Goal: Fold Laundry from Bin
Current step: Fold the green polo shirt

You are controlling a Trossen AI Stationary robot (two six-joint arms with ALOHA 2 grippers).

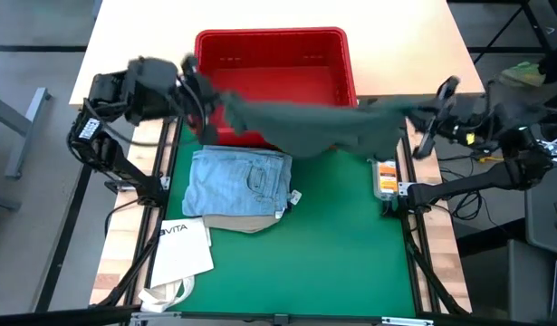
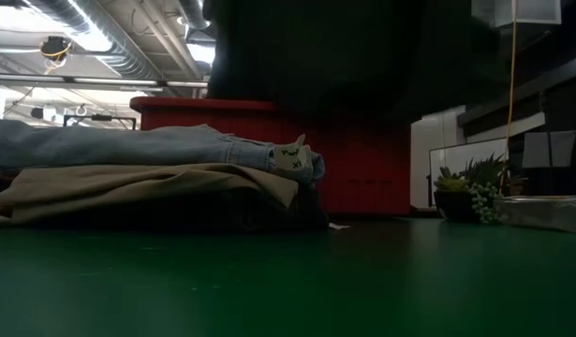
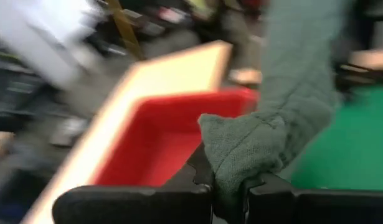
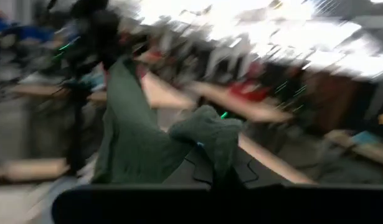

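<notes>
Both grippers, left [image 1: 198,91] & right [image 1: 426,118], clamp green cloth [image 1: 323,122] by its ends above bin [image 1: 273,50]. Soft, light, sags mid-span; corners look best hold.

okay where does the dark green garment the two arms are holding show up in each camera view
High view: dark green garment stretched between the left gripper and the right gripper, across the red bin's near edge.
Low view: dark mass at top centre, hanging before the bin.
Left wrist view: pinched in the fingers, centre-right.
Right wrist view: left of centre.
Shared landmark: the red bin, though not clear in the right wrist view.
</notes>
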